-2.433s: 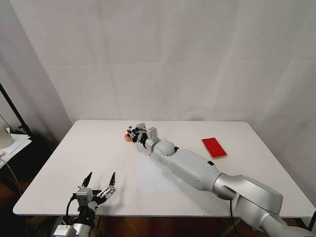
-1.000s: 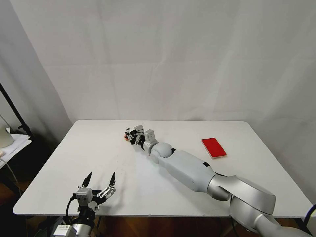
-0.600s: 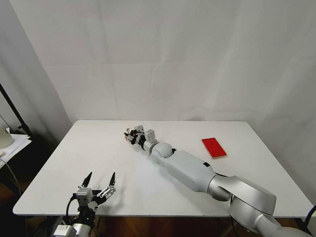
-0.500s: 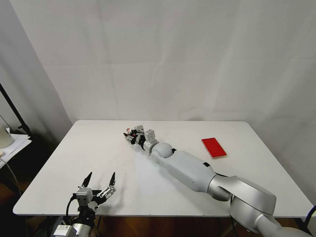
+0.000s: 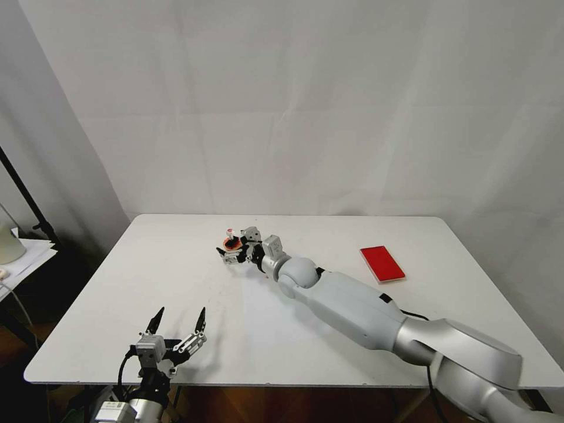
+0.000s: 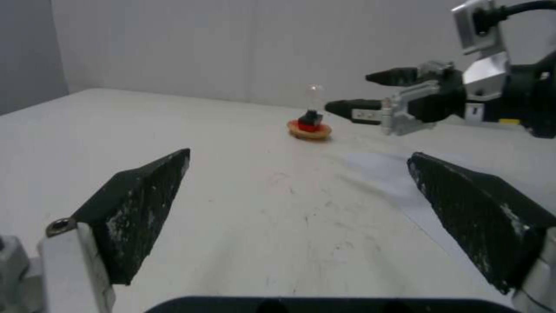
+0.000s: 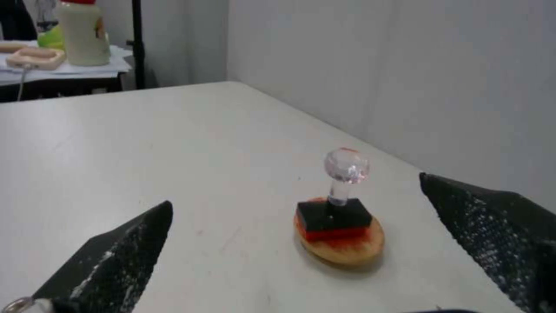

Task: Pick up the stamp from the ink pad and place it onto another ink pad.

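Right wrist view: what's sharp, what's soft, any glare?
Right wrist view: clear-knobbed black stamp on the round tan-rimmed ink pad fairly sharp, knob glinting; open right gripper fingers blurred up close. Left wrist view: same stamp soft, knob washed out.

Head overlooks table (image 5: 176, 282); wrists low (both facing stamp (image 7: 336, 204)).

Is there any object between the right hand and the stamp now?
Nothing visible stands between them. The stamp stands upright on the small round ink pad, and the right hand is open just before it, with bare table in the gap. The left hand waits open at the table's near edge.
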